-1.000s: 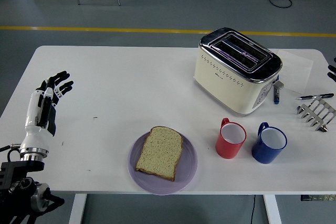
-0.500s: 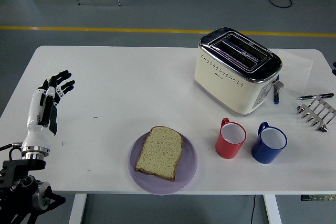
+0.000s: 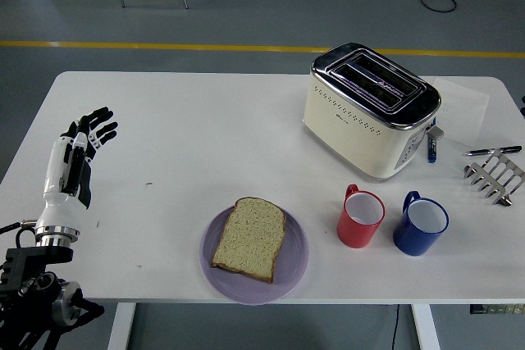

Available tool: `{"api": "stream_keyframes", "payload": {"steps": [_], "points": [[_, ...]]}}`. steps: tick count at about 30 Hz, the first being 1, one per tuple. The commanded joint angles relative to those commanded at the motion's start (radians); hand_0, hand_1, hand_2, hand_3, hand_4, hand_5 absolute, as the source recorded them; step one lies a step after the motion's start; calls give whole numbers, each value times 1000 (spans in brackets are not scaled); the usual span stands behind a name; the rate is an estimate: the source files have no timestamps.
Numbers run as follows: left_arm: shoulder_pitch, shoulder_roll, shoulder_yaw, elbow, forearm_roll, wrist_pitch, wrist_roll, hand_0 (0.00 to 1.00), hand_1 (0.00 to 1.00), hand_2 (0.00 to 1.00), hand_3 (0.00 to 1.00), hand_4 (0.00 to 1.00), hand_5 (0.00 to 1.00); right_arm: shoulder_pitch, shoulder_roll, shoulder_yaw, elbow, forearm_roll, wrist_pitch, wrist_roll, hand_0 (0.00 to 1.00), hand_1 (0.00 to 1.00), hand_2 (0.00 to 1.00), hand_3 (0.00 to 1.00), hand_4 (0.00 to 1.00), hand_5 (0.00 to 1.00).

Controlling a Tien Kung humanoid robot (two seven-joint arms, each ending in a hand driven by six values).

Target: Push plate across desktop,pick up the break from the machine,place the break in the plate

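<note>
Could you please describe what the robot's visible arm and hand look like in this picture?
Only the left hand shows. Its back and wrist carry a smooth white shell with a black panel, and its five black fingers have pale bands at the joints. A silver ring joins the wrist to a black, blocky forearm, with thin dark cables running alongside. The right arm is not visible.

Lying on the plate (image 3: 293,268) near the table's (image 3: 189,137) front edge, middle: the bread (image 3: 249,238). Sitting just right of the plate, side by side: two mugs (image 3: 361,217) (image 3: 420,224). Standing behind the mugs, toward the back right: the toaster (image 3: 369,109). Resting by the right edge: a rack (image 3: 495,178), with a pen (image 3: 490,151) lying just behind it. Hovering over the left edge: the left hand (image 3: 78,161).
</note>
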Motion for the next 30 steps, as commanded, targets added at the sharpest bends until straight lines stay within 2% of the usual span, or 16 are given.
{"api": "stream_keyframes", "payload": {"steps": [13,30], "points": [[2,-6,-22,-4,-2,5,-6,758,758,809,757,526,920,9,4,-15,-1,3,-1,1,881,789,818,798,487,605],[3,-7,-18,-5,-6,12,-12,760,765,812,761,525,919,18,3,-24,-2,2,1,-4,877,789,817,799,487,604]]}}
